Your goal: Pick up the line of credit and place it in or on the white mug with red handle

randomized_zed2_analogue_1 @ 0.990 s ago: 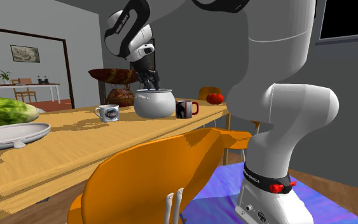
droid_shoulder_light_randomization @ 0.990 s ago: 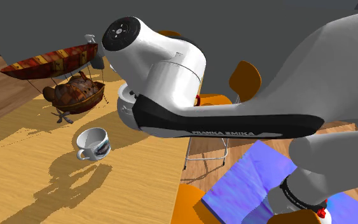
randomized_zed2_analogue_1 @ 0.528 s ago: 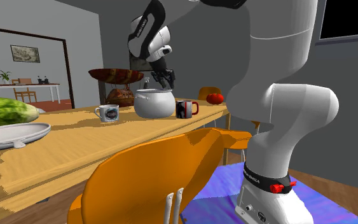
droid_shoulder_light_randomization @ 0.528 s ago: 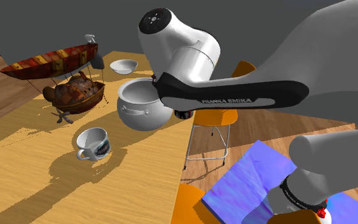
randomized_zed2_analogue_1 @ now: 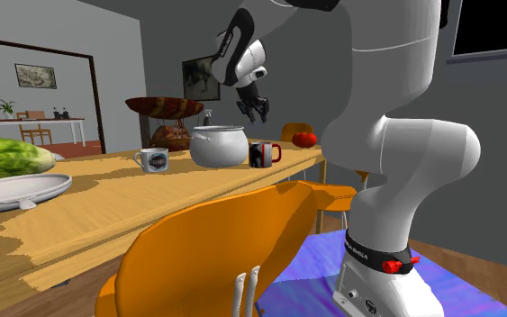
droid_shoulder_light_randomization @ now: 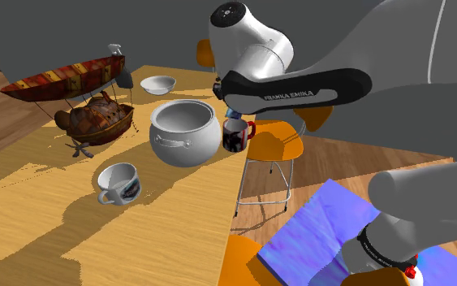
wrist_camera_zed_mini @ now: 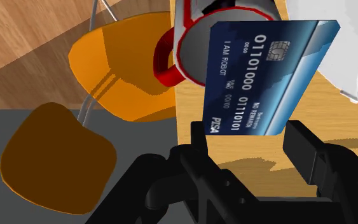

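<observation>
A blue credit card (wrist_camera_zed_mini: 263,73) with white numbers is clasped at its lower edge between my two black fingers (wrist_camera_zed_mini: 199,137); my gripper (wrist_camera_zed_mini: 250,137) is shut on it. Just beyond the card is the white mug (wrist_camera_zed_mini: 185,25) with a red rim and red handle. In the shoulder view my gripper (droid_shoulder_light_randomization: 230,114) hangs just above that mug (droid_shoulder_light_randomization: 235,135), which stands near the table edge beside a white pot (droid_shoulder_light_randomization: 184,132). The second exterior view shows my gripper (randomized_zed2_analogue_1: 258,110) well above the mug (randomized_zed2_analogue_1: 264,154).
A second mug (droid_shoulder_light_randomization: 119,183) stands upright on the wooden table (droid_shoulder_light_randomization: 72,236). At the back stand a small white bowl (droid_shoulder_light_randomization: 158,84) and a model ship (droid_shoulder_light_randomization: 80,89). Orange chairs (droid_shoulder_light_randomization: 275,142) stand beyond the table edge. A plate (randomized_zed2_analogue_1: 13,194) carries a melon.
The arm has swung from over the white pot towards the shoulder view's right and risen a little, carrying the card to above the red-handled mug.
</observation>
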